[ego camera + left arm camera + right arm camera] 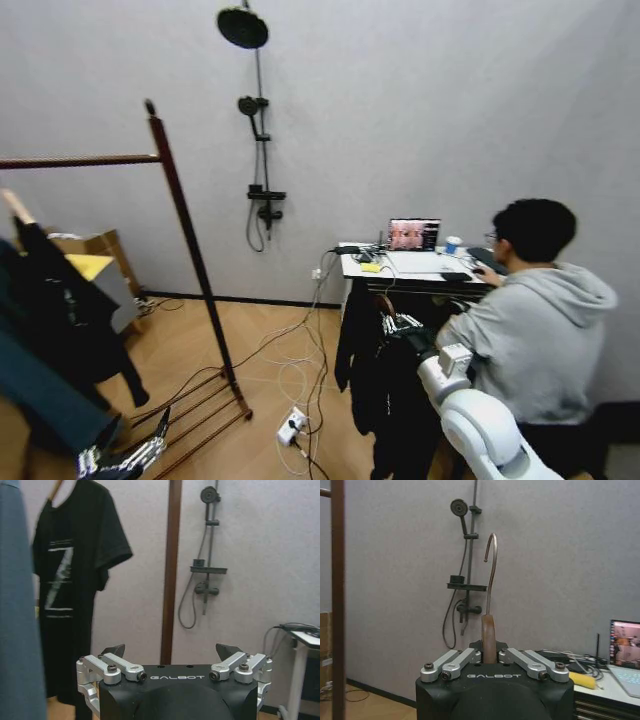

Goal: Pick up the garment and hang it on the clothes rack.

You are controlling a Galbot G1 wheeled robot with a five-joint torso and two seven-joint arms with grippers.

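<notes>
Right arm raised at lower right, right tool (490, 656) clamped on hanger neck; left tool (170, 656) low at lower left, fingers spread
</notes>
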